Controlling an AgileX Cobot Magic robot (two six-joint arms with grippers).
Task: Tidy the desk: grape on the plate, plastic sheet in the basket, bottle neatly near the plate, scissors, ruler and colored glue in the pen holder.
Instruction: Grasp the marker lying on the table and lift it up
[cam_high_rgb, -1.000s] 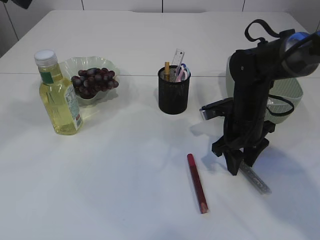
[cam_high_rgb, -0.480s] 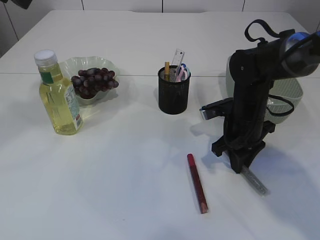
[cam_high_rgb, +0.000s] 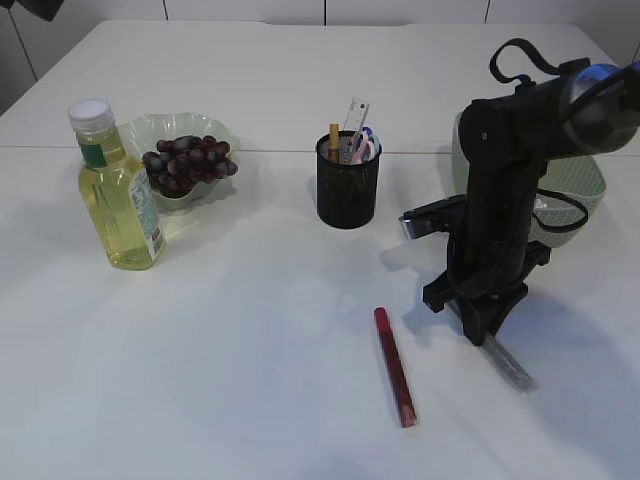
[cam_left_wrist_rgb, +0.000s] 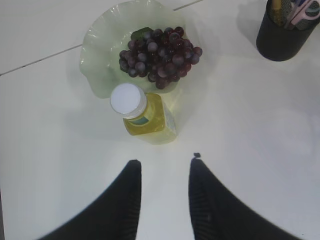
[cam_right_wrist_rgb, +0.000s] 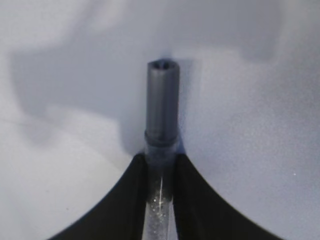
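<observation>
Desk: white, carries all items listed.

Right tool: lowered to the desk on the near right, fingers pressed against both sides of a silver glitter glue tube. The tube lies flat on the desk, its grey cap pointing away from the wrist; its clear end sticks out past the tool toward the near right in the exterior view.

Left tool: not seen in the exterior view; in its wrist view it hangs above the desk, jaws narrowly apart, nothing between them.

Red glue tube: flat on the desk, near centre, just left of the right tool, apart from it.

Pen holder: black mesh, upright, centre, holding a ruler, pink-handled scissors and a yellow stick.

Plate: pale green, wavy rim, far left, holding the grape bunch.

Bottle: yellow liquid, white cap, upright, just beside the plate on its near left.

Basket: pale green, far right, largely hidden behind the right arm.
</observation>
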